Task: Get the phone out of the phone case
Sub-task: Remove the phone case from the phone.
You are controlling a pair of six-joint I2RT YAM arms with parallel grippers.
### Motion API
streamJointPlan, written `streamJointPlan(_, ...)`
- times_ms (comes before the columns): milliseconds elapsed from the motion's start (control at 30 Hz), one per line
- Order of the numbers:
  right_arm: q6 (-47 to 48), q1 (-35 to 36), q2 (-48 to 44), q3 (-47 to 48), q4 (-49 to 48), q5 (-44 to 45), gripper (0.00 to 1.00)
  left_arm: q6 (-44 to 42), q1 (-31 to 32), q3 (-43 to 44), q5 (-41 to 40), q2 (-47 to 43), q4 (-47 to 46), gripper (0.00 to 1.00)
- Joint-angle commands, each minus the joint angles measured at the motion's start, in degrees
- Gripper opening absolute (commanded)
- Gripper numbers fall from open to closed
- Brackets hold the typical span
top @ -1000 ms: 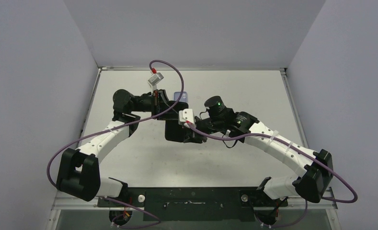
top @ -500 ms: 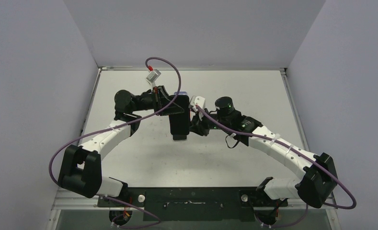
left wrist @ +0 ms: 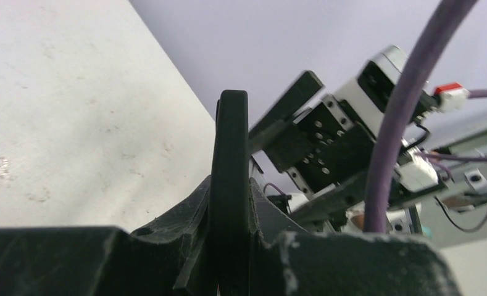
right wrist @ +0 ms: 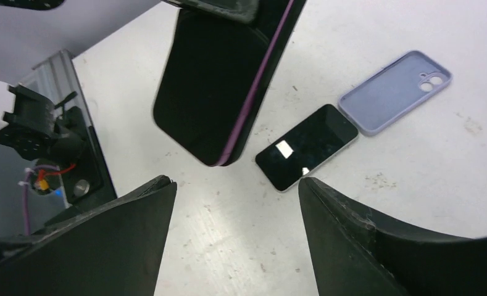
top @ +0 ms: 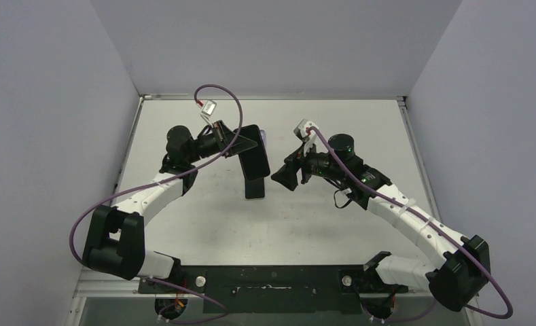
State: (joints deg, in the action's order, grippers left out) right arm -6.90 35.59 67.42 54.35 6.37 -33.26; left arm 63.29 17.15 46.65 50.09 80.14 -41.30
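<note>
Right claw (top: 285, 178) spread wide and empty, just right of the hanging purple-edged phone (right wrist: 219, 80).
Left claw (top: 243, 141) pinches that phone's top end, hanging it above the table (right wrist: 413, 185); farther off, a bare phone (right wrist: 307, 147) and an empty lilac case (right wrist: 395, 92) lie side by side. This looks like a re-grip mid-separation, though I cannot tell if the held phone wears a case. Next, the right claw must close on its lower edge and pry. A second ago both claws clamped it; the right has let go and backed right.
</note>
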Motion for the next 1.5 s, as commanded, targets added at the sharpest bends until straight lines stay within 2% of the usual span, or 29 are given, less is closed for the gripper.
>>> streamJointPlan(0,-9.3,-0.2,-1.9,1.4,-1.4,-1.7,0.74,-1.1,-0.3,1.0,-7.5,0.0,-1.1,0.0)
streamJointPlan(233,-28.1,-1.2,1.2,-0.2,-9.9,-7.4,0.73,4.1,-0.3,-2.7,-10.8,-0.8,-7.8,0.0)
streamJointPlan(433,-38.7,-1.8,4.6,-2.0,-15.0,-9.1,0.68,7.1,-0.3,-4.9,-12.2,-1.9,-11.3,0.0)
streamJointPlan(700,-40.9,-2.1,5.0,-1.9,-12.3,-7.3,0.65,9.2,-0.1,-6.5,-13.6,-2.2,-15.0,0.0)
streamJointPlan(1300,-44.7,-2.1,4.9,-2.3,-17.9,-7.8,0.63,9.2,1.3,-6.6,-13.4,-2.1,-15.9,0.0)
streamJointPlan(1467,-46.3,-2.6,5.2,-4.2,-20.9,-7.7,0.63,12.0,2.0,-6.9,-13.2,-1.9,-18.6,0.0)
